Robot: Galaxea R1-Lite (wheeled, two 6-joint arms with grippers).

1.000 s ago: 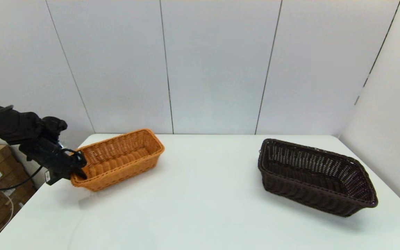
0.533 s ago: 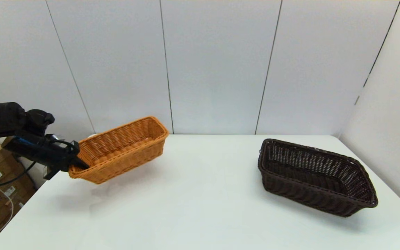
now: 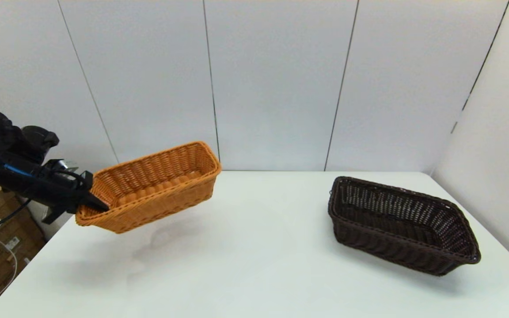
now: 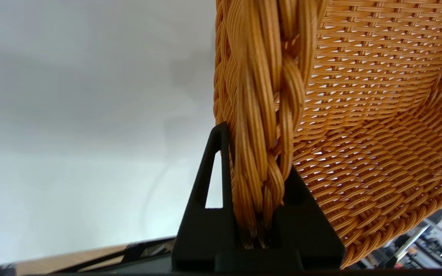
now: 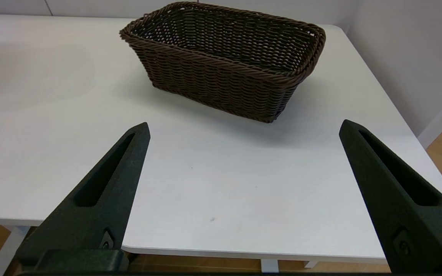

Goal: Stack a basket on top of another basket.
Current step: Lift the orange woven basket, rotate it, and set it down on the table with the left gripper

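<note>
The left claw point(image 3: 87, 204), at the left of the head frame, is clenched on the braided short-end rim of the orange wicker basket point(image 3: 153, 185), holding it tilted above the bench point(image 3: 245, 265). The dark brown wicker basket point(image 3: 398, 223) rests at the right. The right claw point(image 5: 244, 195) hangs released near the bench edge. Gripped by one end only, the orange basket could swing or slip while being carried

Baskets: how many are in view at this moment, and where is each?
2. The orange basket hangs tilted above the table's left side, its rim clamped in the left pincer. The dark brown basket sits on the table's right side. None appears hidden.
</note>
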